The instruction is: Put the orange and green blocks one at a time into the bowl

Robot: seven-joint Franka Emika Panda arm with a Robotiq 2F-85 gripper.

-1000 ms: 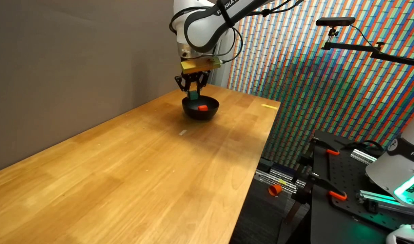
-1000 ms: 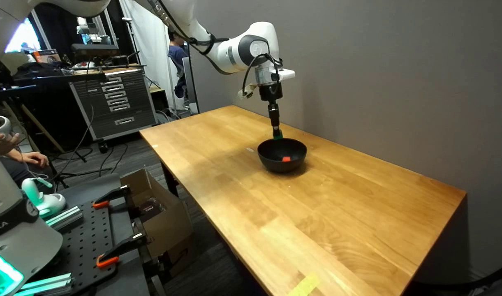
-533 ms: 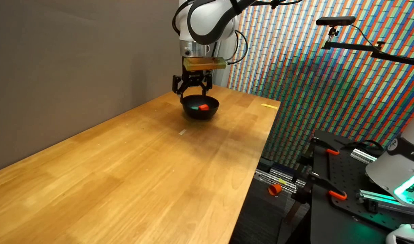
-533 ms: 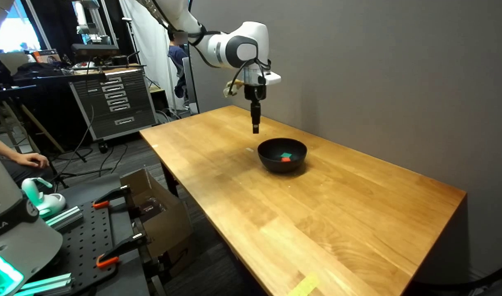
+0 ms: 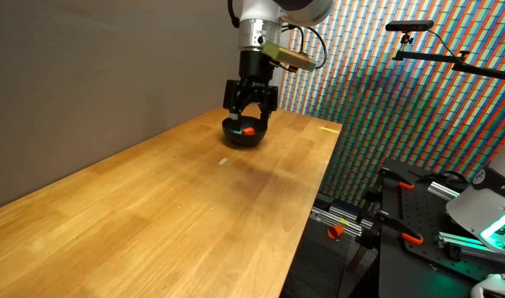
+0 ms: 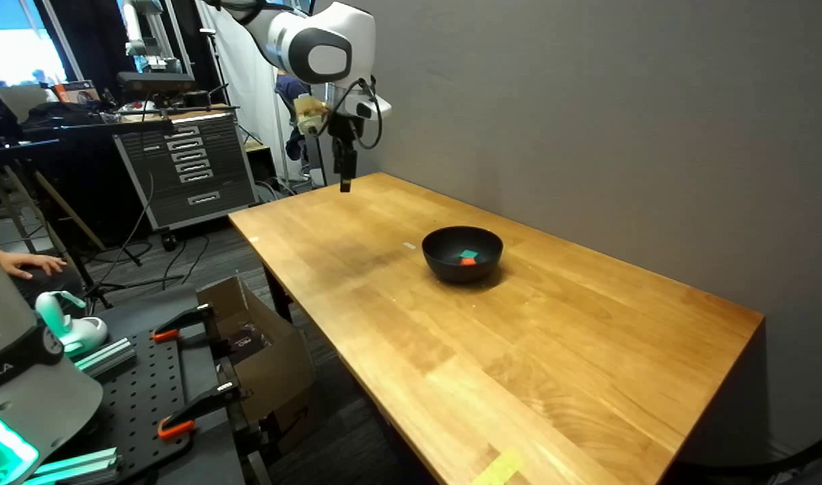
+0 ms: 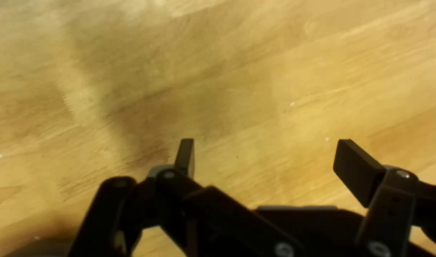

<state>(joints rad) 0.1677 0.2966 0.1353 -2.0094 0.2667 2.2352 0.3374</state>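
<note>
The black bowl stands upright on the table, visible in both exterior views. Inside it lie the orange block and the green block, close together. In an exterior view, part of the green block shows beside the orange block, behind a finger. My gripper hangs above the table, well to the side of the bowl. Its jaws stand wide apart in the wrist view, where only bare wood shows between the fingertips of the gripper.
A wooden table runs along a grey wall. Beyond its long edge are a robot base plate with clamps and a cardboard box. A camera on a bracket stands off the far end.
A second ago the gripper was shut on the green block over the bowl. It opened, the block dropped in beside the orange one, and the arm moved up and away from the bowl.
</note>
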